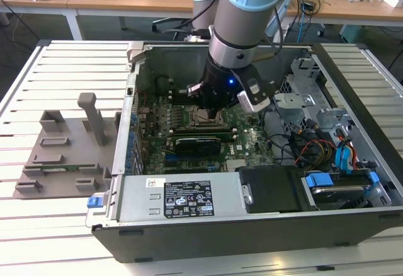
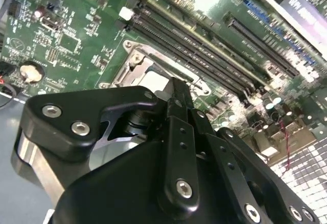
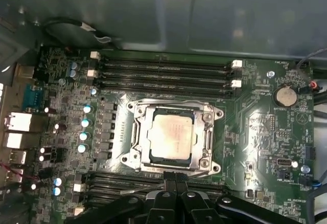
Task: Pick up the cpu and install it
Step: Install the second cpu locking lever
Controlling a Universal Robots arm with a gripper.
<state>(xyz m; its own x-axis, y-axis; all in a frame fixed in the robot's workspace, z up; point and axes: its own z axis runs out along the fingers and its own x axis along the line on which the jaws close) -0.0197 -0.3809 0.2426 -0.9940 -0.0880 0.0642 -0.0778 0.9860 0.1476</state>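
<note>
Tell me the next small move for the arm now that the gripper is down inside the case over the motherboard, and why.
Probably lift the gripper straight up a little. In the first wrist view the cpu already lies flat and square inside the socket frame, and the fingers sit at the frame's edge, apart from the chip and holding nothing. Rising straight should clear the memory slots beside the socket.

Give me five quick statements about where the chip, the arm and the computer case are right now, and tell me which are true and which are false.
1. The cpu lies inside the socket frame on the motherboard. True.
2. The gripper holds the cpu in the air. False: the cpu sits in the socket, apart from the gripper.
3. The arm reaches into the open computer case. True.
4. A coin battery sits on the motherboard. True.
5. The case's side panel is on. False: the case is open, its inside showing.
</note>
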